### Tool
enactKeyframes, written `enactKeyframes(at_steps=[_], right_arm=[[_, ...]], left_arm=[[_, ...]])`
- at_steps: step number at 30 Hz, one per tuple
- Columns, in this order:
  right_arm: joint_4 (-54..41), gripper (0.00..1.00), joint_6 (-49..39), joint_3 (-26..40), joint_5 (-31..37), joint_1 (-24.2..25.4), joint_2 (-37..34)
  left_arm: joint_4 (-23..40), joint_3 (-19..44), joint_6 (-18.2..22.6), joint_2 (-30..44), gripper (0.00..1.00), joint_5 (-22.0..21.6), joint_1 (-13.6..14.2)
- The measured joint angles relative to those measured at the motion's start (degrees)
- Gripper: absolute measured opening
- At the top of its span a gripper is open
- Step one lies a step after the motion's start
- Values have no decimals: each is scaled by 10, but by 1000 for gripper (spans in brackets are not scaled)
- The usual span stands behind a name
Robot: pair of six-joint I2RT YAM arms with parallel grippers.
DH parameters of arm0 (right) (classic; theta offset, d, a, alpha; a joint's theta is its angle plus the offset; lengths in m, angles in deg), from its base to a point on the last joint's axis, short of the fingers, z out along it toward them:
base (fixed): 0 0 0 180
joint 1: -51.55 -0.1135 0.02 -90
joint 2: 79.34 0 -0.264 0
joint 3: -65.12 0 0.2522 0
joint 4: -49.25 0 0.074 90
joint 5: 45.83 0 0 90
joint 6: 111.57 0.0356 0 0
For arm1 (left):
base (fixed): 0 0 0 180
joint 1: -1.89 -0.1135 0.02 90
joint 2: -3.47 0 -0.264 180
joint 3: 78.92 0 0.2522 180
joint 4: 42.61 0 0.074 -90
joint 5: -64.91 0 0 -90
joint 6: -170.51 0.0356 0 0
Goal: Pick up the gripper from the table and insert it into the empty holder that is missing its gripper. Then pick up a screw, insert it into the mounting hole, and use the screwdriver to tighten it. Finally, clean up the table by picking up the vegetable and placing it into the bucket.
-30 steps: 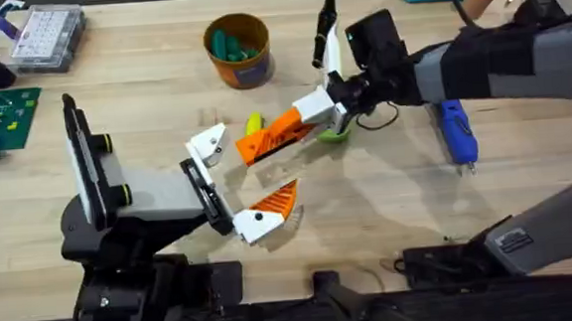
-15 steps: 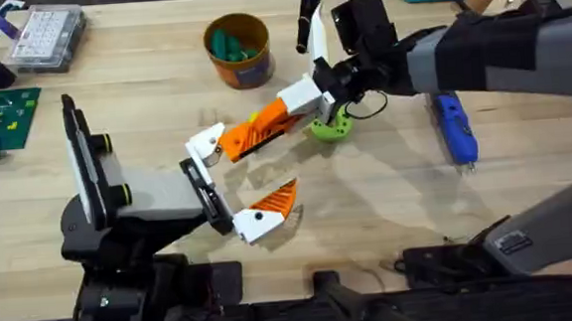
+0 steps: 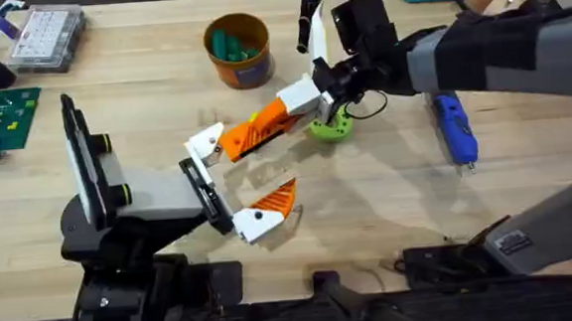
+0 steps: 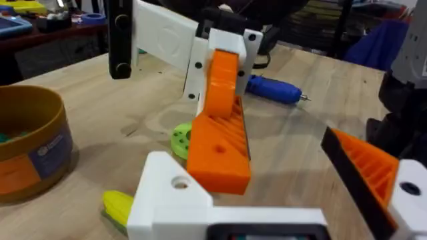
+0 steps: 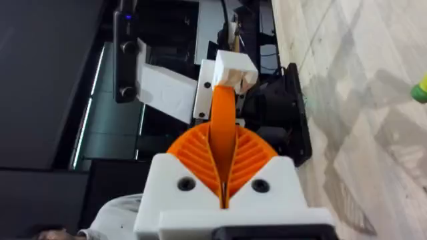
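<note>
Vegetable (image 3: 254, 116) mostly behind gripper (image 3: 259, 129)

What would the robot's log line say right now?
right gripper: shut on orange gripper | tip at holder | not seated | screwdriver: on table

Overhead looks down; wrist cameras close, level.
</note>
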Motion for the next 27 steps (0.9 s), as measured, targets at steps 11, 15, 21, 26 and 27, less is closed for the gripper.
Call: enactKeyframes(at_steps=[11,15,21,26,27], right_arm=[[-2,23,0,0,28,-13,0],[-1,23,0,0,30,-13,0],[-1,23,0,0,30,-13,0],[1,23,10,0,31,-13,0],[2,23,14,0,31,-13,0]], left_arm=[[0,0,0,0,986,-4,-2],[0,0,0,0,986,-4,-3],[0,0,0,0,986,-4,-3],[0,0,0,0,986,-4,-3],[0,0,0,0,986,-4,-3]])
